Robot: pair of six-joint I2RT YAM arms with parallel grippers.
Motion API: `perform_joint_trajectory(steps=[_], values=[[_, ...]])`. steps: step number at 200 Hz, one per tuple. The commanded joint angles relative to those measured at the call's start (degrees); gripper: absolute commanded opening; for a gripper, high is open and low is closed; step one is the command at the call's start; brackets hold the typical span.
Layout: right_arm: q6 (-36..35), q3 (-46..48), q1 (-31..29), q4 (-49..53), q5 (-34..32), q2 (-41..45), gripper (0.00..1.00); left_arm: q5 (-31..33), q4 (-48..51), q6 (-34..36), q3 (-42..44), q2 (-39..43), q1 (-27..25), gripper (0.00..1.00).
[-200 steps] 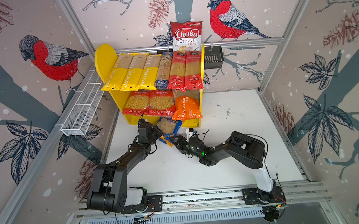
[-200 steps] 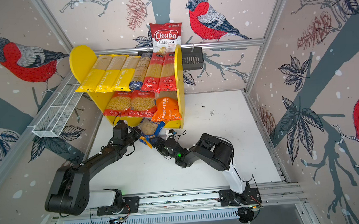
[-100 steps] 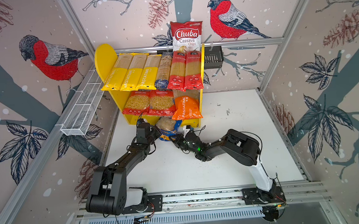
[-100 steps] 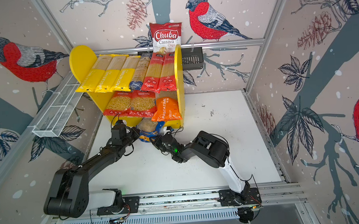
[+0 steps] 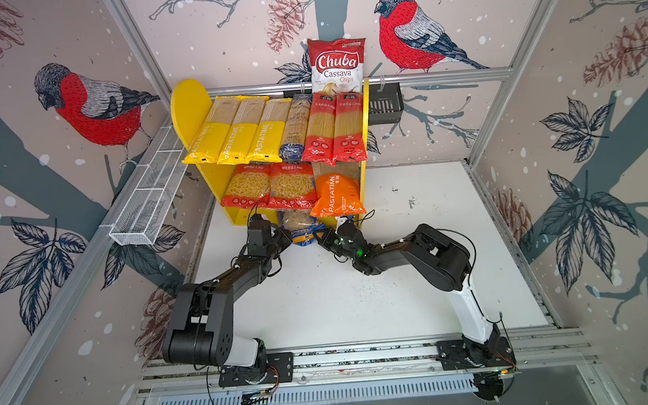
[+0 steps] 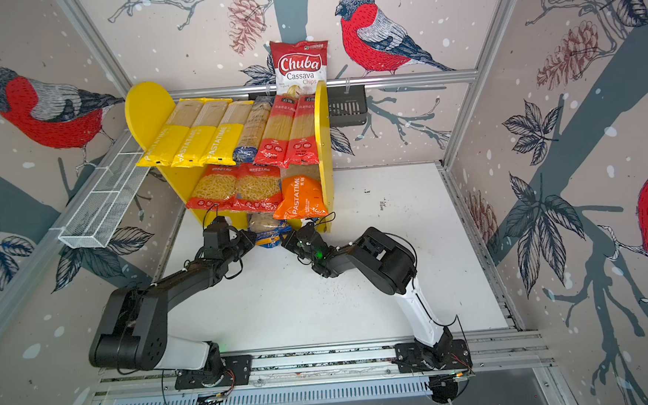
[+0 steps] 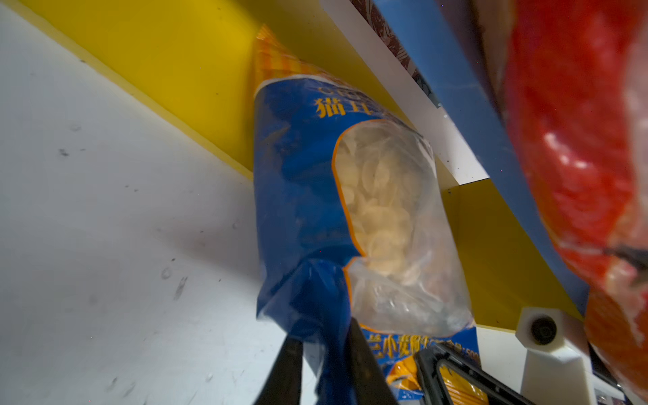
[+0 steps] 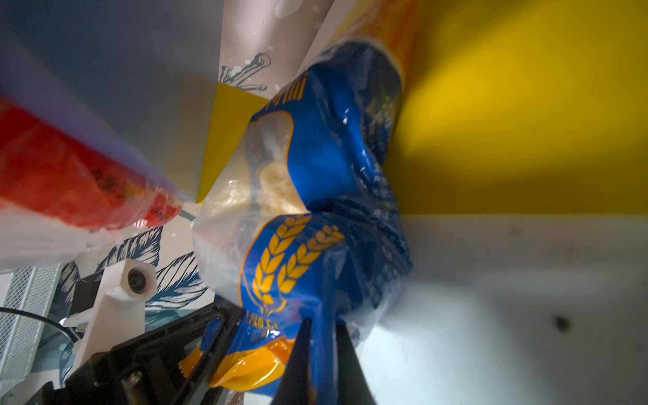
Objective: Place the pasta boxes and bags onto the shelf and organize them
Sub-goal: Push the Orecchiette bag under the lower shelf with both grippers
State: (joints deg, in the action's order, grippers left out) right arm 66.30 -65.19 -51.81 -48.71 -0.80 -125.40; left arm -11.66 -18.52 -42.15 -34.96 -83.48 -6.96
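In both top views the blue-and-orange plastic bag of shell pasta (image 5: 302, 231) sits at the foot of the yellow-sided two-tier shelf (image 5: 188, 107), partly beneath its lower board. It is on or just over the white tabletop (image 5: 320, 300), I cannot tell which. The left fingers (image 5: 283, 238) and right fingers (image 5: 322, 236) are at its near corners. The left wrist view shows a fold of the bag's (image 7: 301, 210) blue film between the left fingers (image 7: 287, 371); pinched or slack, I cannot tell. In the right wrist view the right fingers (image 8: 302, 357) are clenched on crumpled film at the bag's (image 8: 333, 168) end. It looks light, soft and slippery — loose shells will shift — so gathered film near the seal seems the best hold, not the clear window.
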Motion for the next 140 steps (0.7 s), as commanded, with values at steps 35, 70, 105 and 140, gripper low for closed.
perform_joint_trajectory(steps=[35, 70, 105, 140], values=[[1.6, 5.2, -3.0, -10.4, -12.4, 0.4, 0.03, 2.0, 1.4, 0.0, 3.8, 6.9, 0.4, 0.34], [4.0, 3.4, -6.2, -11.6, -14.8, -2.0, 0.07, 9.0, 8.7, 0.7, 5.4, 14.5, 1.1, 0.53], [2.8, -0.9, -6.3, -12.6, -11.8, -3.8, 0.08, 1.6, 9.5, -1.4, 9.7, 21.3, 1.1, 0.59], [-0.5, -5.7, -5.4, -10.0, -10.9, -5.8, 0.09, -1.0, 1.8, -5.0, 16.7, 22.3, 0.9, 0.6]])
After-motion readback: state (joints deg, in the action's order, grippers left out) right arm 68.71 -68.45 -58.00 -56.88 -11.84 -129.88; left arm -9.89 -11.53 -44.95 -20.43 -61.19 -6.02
